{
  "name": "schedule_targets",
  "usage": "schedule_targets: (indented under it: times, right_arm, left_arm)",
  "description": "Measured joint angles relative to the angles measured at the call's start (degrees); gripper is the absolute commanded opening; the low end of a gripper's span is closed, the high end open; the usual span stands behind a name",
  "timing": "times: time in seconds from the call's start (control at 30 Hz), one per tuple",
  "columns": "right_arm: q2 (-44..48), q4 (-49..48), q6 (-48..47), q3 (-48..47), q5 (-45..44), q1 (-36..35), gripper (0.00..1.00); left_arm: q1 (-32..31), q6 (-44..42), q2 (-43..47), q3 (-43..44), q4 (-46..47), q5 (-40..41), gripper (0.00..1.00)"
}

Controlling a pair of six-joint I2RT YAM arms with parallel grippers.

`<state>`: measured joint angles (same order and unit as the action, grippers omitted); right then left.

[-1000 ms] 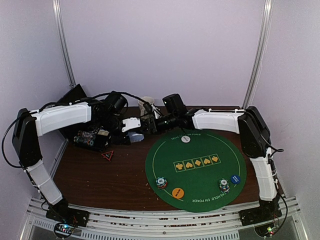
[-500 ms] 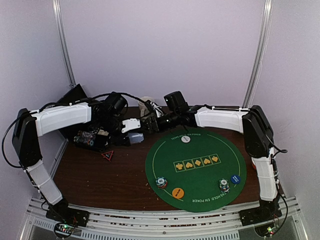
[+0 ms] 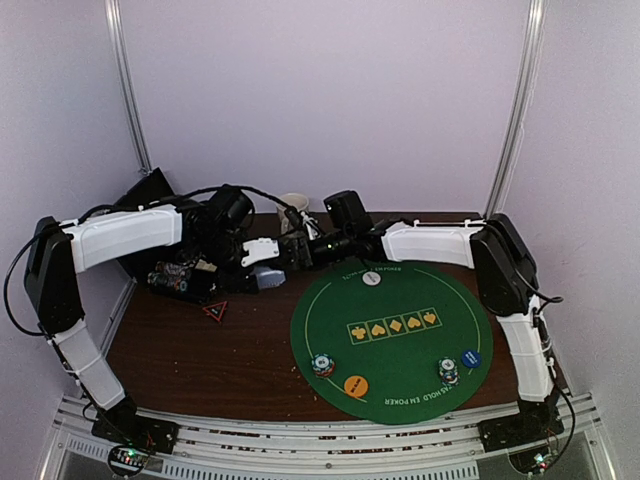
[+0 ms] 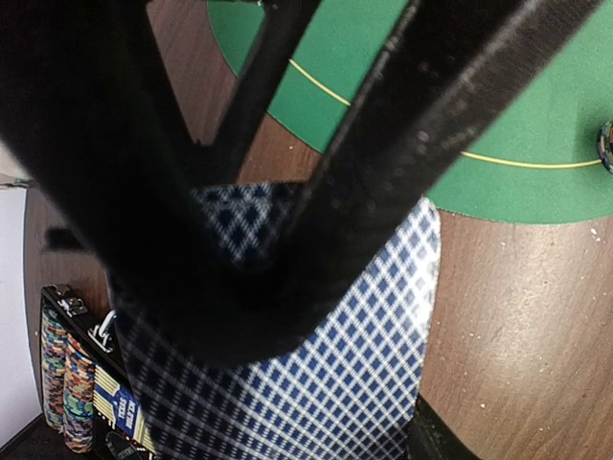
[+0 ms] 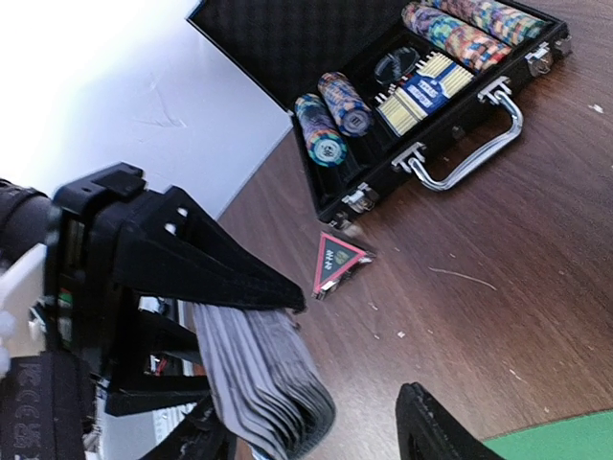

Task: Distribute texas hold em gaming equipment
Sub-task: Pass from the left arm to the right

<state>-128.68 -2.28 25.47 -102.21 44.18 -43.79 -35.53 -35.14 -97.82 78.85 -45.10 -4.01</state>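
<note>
Case [image 5: 431,91] with chip rows, lid up, off far-left side of green mat [image 3: 400,345]. Red triangle marker [image 3: 215,311] between case and mat. Mug [image 3: 293,204] behind mat's far rim, behind both wrists. On mat: two chip stacks [image 3: 321,365] and orange disc [image 3: 355,385], blue disc [image 3: 471,358] at near rim, white disc [image 3: 371,278] at far rim. Card deck [image 5: 263,379] off mat's far-left rim, above brown table [image 3: 200,355], fanned, clamped in left gripper [image 4: 263,278]. Right gripper [image 3: 300,252] just beside it, fingers spread, deck's free end between them; contact unclear.
</note>
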Motion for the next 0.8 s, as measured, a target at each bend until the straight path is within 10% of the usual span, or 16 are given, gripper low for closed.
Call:
schedule_targets:
  times: [0.3, 0.5, 0.8]
  right_arm:
    - [-1.97, -14.93, 12.22, 3.39, 7.52, -0.52, 0.45]
    - [-2.05, -19.3, 16.04, 5.05, 8.33, -0.59, 0.14]
    - [-2.05, -21.44, 18.75, 5.68, 9.75, -0.39, 0.0]
  left_arm:
    - [0.17, 0.33, 1.14, -0.02, 2.95, -1.14, 0.52]
    - [0.17, 0.33, 2.29, -0.22, 3.41, -1.57, 0.53]
    - [0.13, 0.52, 2.82, -1.29, 5.75, -0.83, 0.88]
